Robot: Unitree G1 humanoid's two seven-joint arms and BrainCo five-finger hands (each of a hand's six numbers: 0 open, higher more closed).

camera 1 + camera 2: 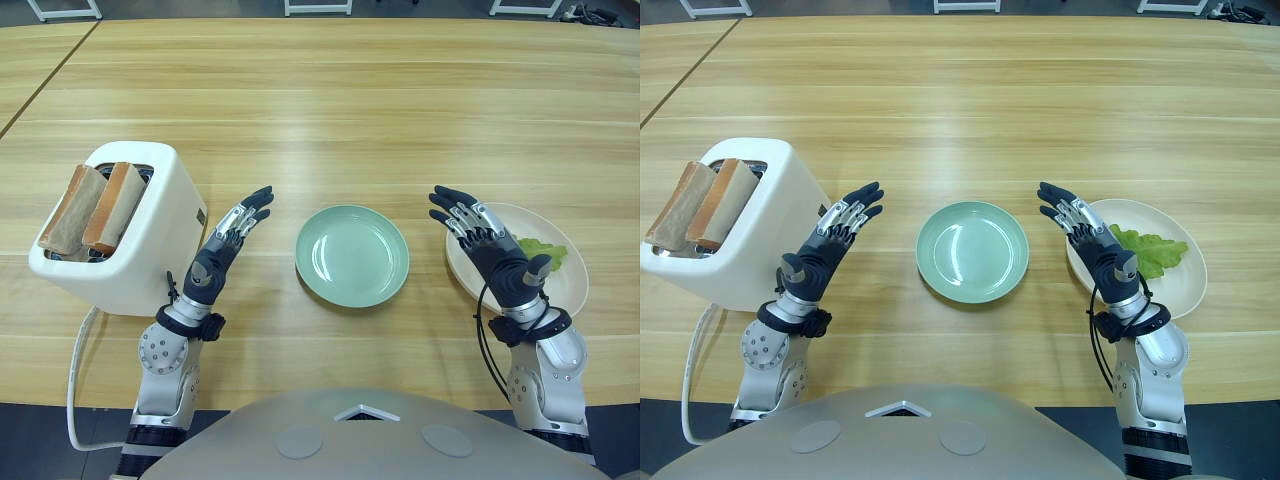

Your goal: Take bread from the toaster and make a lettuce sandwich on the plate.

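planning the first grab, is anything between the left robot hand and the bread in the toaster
Nothing visible. The open left robot hand hovers beside the white boxy toaster, whose two brown bread slices stick up uncovered from its top slots. Only bare wooden table separates the toaster from the round green plate.

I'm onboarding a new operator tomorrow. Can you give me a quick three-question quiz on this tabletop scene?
1. True or false: the green plate already holds a sandwich.
2. How many bread slices stand in the toaster?
3. Which is nearer the lettuce: A, the left hand, or B, the right hand?
Key: 1 false; 2 two; 3 B.
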